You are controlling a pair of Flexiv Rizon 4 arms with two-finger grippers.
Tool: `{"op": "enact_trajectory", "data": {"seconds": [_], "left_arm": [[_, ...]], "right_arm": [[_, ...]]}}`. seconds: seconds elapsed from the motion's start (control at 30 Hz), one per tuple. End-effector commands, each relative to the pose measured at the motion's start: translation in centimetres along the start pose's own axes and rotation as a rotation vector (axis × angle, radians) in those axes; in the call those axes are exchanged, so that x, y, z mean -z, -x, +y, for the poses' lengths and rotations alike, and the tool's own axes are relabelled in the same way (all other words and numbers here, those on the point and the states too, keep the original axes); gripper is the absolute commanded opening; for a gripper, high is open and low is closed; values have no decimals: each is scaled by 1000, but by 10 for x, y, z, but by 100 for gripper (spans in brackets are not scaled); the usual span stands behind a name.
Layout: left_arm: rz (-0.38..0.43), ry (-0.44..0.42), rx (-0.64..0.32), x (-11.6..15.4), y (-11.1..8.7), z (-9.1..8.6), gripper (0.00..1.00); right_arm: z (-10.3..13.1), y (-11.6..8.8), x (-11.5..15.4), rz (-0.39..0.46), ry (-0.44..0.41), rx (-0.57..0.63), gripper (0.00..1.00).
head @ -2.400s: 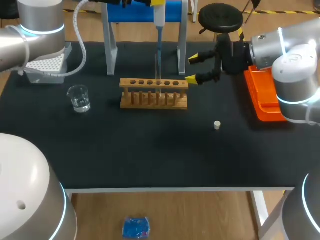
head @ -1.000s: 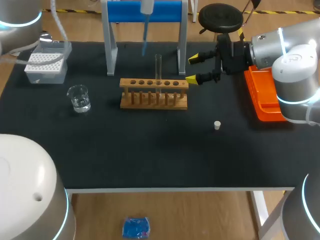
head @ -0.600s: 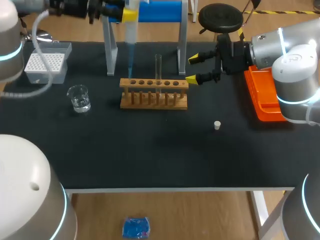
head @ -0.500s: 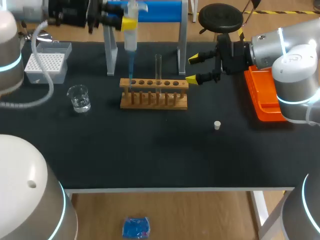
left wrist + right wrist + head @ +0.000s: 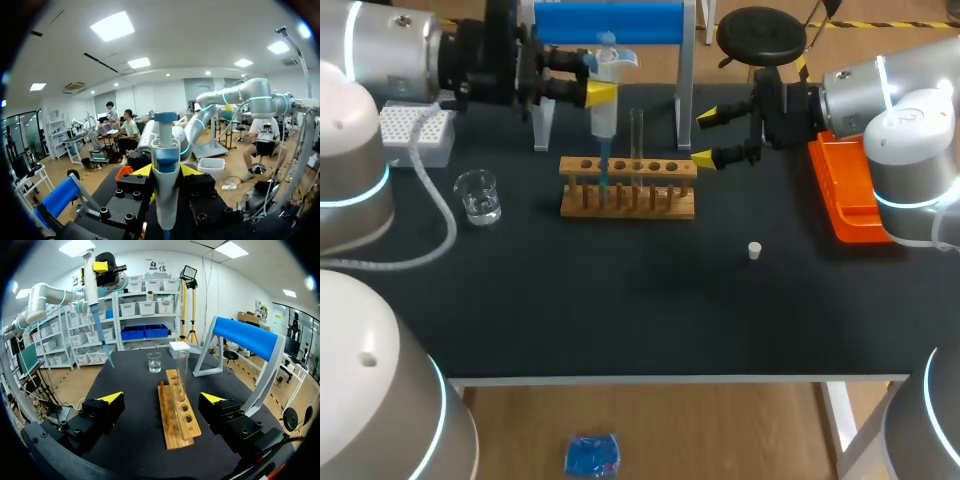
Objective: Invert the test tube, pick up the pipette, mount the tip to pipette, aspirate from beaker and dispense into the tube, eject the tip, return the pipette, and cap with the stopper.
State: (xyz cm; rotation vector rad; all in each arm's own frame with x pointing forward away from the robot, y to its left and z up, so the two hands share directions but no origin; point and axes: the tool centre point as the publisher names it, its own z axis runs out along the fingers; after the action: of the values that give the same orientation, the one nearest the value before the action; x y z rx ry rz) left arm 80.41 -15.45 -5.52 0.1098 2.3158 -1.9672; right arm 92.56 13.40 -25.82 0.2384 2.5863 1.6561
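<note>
My left gripper [image 5: 598, 92] is shut on the white pipette [image 5: 605, 110], held upright in front of the wooden rack [image 5: 628, 188]. Its blue tip [image 5: 604, 178] hangs in front of the rack's left part, just left of the upright glass test tube [image 5: 637, 135]. In the left wrist view the pipette [image 5: 165, 190] stands between the fingers of that gripper [image 5: 165, 172]. My right gripper [image 5: 705, 137] stands open at the rack's right end. In the right wrist view this gripper [image 5: 162, 398] faces along the rack [image 5: 177, 415] and test tube [image 5: 182, 367]. The white stopper [image 5: 754, 250] lies on the mat, front right.
A glass beaker [image 5: 478, 196] with liquid stands left of the rack, the white tip box [image 5: 415, 132] behind it. A blue-topped stand [image 5: 610, 20] rises at the back. An orange tray [image 5: 850, 195] sits at the right edge under my right arm.
My left arm has swung in from the back left and brought the pipette forward, so its blue tip now hangs at the rack. The right arm has not moved.
</note>
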Motion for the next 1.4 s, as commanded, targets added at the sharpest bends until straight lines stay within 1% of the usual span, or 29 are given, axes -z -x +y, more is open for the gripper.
{"op": "enact_trajectory", "data": {"seconds": [0.03, 0.27, 0.43, 0.5, 0.67, 0.93, 1.17, 1.4], "left_arm": [[15, -16, -8, -19, 6, 10, 0], [49, -36, -15, -34, 12, 21, 0], [67, -40, 5, -38, 17, 31, 0], [76, -27, 23, -40, 19, 36, 0], [76, -18, 32, -41, 20, 38, 0], [42, -22, 46, -38, 18, 41, 0], [-16, -23, 81, -34, 16, 45, 0], [-33, -26, 85, -32, 15, 46, 0]], "right_arm": [[0, 0, 0, -1, 0, 0, 100], [0, 0, 0, -1, 0, 0, 100], [0, 0, 0, -1, 0, 0, 100], [0, 0, 0, -1, 0, 0, 100], [0, 0, 0, -1, 0, 0, 100], [0, 0, 0, -1, 0, 0, 100], [0, 0, 0, -1, 0, 0, 100], [0, 0, 0, -1, 0, 0, 100]]}}
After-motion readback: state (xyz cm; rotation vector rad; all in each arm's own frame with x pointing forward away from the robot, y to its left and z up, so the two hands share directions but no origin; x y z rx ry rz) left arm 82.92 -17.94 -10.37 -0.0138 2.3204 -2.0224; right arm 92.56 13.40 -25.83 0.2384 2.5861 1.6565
